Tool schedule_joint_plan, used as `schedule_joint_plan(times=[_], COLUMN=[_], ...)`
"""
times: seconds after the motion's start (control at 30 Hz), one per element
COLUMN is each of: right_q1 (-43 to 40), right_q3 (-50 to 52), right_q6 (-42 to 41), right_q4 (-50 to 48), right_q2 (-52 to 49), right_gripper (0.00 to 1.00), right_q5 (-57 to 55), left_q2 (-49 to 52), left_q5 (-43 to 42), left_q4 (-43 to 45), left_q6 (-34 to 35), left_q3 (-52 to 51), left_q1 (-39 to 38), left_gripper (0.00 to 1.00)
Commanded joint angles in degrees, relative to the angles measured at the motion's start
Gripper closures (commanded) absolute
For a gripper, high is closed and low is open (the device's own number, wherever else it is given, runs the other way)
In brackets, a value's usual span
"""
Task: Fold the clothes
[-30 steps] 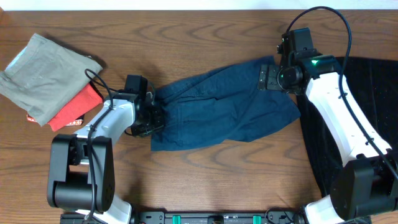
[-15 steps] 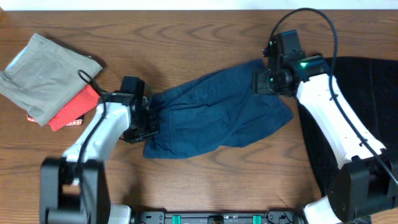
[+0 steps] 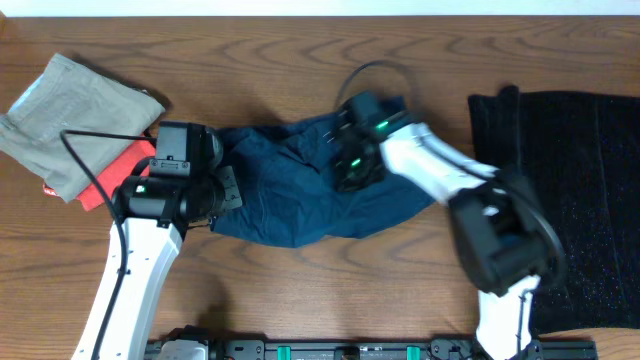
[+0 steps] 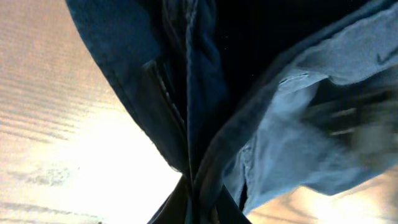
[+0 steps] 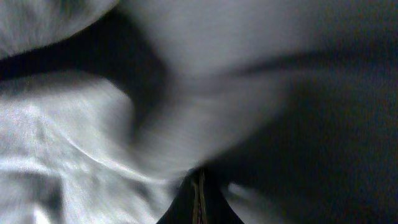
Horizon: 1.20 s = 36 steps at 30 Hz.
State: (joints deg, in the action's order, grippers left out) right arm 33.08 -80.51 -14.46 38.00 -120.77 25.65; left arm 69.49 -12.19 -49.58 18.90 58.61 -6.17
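Observation:
The clothes, a dark navy pair of trousers (image 3: 290,205), lie crumpled across the middle of the table. My left gripper (image 3: 226,192) is at their left end, shut on a bunched fold of the trousers (image 4: 186,81) that runs down between its fingers (image 4: 199,208). My right gripper (image 3: 346,168) is low over the trousers' upper middle, its arm blurred. In the right wrist view the jaws (image 5: 199,199) are pressed together, and blurred trouser cloth (image 5: 93,143) fills the frame. I cannot tell whether any cloth is pinched there.
A folded grey-khaki garment (image 3: 70,115) lies on a red one (image 3: 120,178) at the far left, close behind my left arm. A black sparkly cloth (image 3: 570,200) covers the right side of the wooden table (image 3: 300,60).
The right arm swung left from the trousers' upper right edge to their middle, and its jaws closed. The left gripper lifted the trousers' left end. The whole garment shifted left and bunched.

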Motion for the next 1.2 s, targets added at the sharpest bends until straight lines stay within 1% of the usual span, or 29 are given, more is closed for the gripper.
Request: schedule_joint_plan(times=[0.0,0.07,0.17,0.2,0.23,0.3,0.4,0.57,0.7,0.83,0.93,1.03,1.17], right_q1=[5.62,7.91,9.33,9.38,9.35,8.5,5.75,-1.38,-7.04,-12.28,-14.91,-15.74,-15.19], right_q3=[0.11,0.11,0.04,-0.09,-0.31,-0.85,-1.79,-2.36,-2.36,-1.95,-0.5,0.9,2.1], right_q6=[0.28,0.15,0.15,0.13,0.15,0.17,0.22,0.42,0.44,1.92,2.73,2.78,2.71], right_q4=[-3.02,-5.25,-7.26,-7.52,-7.76,-7.32,-5.05,0.46,5.84,10.82,11.15,10.6,10.32], right_q2=[-3.72,-4.9,-4.79,-4.46,-4.24,-3.43,-1.05,5.35,8.66,8.57,7.34,5.7,3.32], right_gripper=[0.99,0.99,0.99,0.96,0.9,0.83,0.81,0.77,0.73,0.74,0.76,0.76,0.81], right_q5=[7.63,7.26,5.25,4.35,3.21,0.96,-2.14,-8.98,-15.45,-22.32,-23.52,-23.52,-22.99], left_q2=[-1.95,-2.6,-2.99,-2.99,-2.95,-2.93,-2.91,-2.6,-1.25,0.2,0.63,0.72,0.87], left_q5=[-3.93,-8.59,-12.24,-13.16,-13.88,-14.19,-14.19,-14.1,-14.14,-14.19,-14.19,-14.23,-14.25], left_q4=[2.4,5.9,10.49,11.63,12.5,12.81,12.07,11.1,10.86,10.93,11.21,12.46,14.67], left_q6=[2.05,3.78,6.99,7.85,8.61,8.85,8.79,8.13,8.15,8.2,8.2,8.46,10.91], left_q3=[2.01,2.29,2.29,2.29,2.29,2.29,2.27,2.27,2.25,2.25,2.25,2.25,2.25], left_q1=[0.04,0.04,0.04,0.04,0.02,0.02,0.04,0.04,-0.02,-0.02,-0.02,-0.22,-2.08], left_gripper=[0.94,0.94,0.94,0.94,0.94,0.94,0.94,0.94,0.94,0.94,0.94,0.94,0.94])
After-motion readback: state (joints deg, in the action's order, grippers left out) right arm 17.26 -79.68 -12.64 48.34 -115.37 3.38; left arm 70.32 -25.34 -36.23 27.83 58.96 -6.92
